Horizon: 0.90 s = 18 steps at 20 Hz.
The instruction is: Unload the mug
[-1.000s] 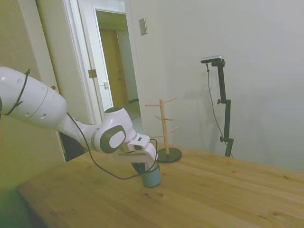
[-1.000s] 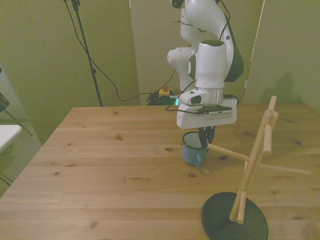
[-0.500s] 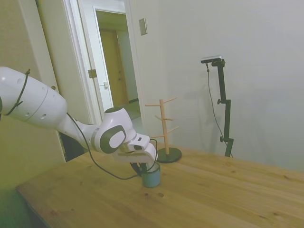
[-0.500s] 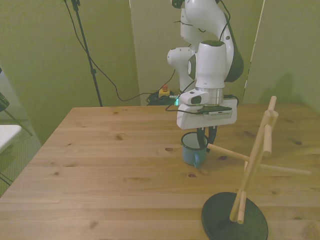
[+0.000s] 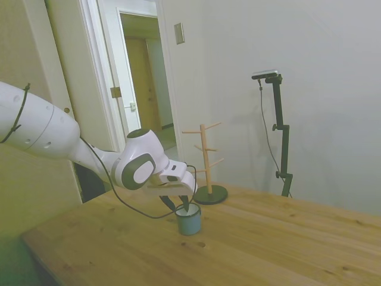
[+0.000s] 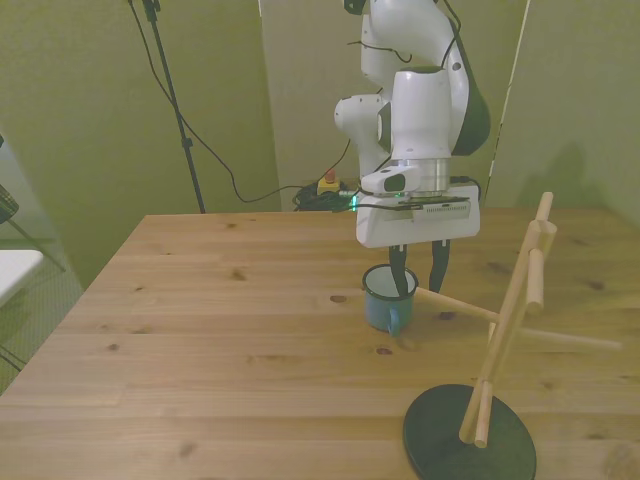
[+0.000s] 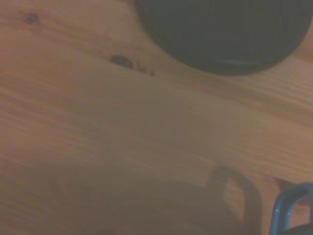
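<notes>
From the side, my arm [image 5: 47, 128] comes in from nine o'clock and bends down to my pincer [image 5: 178, 207], which hangs with its fingers spread apart, holding nothing. The mug [image 5: 189, 218] stands upright on the table [image 5: 286, 250] just below the pincer, at about five o'clock from it; the fingertips sit at the level of the mug's rim, and from here I cannot tell whether one dips inside. Farther toward two o'clock from the mug stands the peg tree [image 5: 206, 161], upright on its dark round base, well apart from the mug.

From the front, the mug [image 6: 387, 299] sits near the table's [image 6: 200, 330] middle, its dark rim and pale inside showing. My pincer [image 6: 419, 278] is open just above it, at about one o'clock from the mug: one finger [image 6: 399, 275] comes down over the rim, the other [image 6: 439, 270] hangs outside the mug toward three o'clock. The peg tree [image 6: 505, 330] leans across the front view's right, at four o'clock from the mug, and one of its pegs points toward the mug's side.

The wrist camera shows blurred wood grain [image 7: 122, 122], the tree's dark base [image 7: 225, 34], and the mug's blue handle [image 7: 288, 205] at the edge.
</notes>
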### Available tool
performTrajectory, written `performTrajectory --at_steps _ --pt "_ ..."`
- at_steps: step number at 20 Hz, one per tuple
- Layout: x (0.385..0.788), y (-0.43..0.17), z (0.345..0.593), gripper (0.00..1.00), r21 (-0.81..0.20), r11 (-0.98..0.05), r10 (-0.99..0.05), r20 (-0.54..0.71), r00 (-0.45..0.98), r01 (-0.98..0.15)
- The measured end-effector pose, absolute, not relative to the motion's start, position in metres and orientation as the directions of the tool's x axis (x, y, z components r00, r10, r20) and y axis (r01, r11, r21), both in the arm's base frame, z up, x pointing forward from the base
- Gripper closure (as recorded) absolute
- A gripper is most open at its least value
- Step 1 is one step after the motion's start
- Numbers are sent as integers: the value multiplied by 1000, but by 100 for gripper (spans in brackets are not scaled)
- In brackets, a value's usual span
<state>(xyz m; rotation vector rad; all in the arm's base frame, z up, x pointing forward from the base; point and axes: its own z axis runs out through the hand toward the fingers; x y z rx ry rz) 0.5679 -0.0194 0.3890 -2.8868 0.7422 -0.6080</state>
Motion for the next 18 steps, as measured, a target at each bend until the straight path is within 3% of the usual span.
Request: performTrajectory --at_steps 5,12,18 --pt "540 -15 402 0 -228 -887 -460 373 806 -401" --pt "464 16 419 0 -253 -908 -414 413 811 -335" --pt "408 34 405 0 -218 -927 -371 408 834 -306"
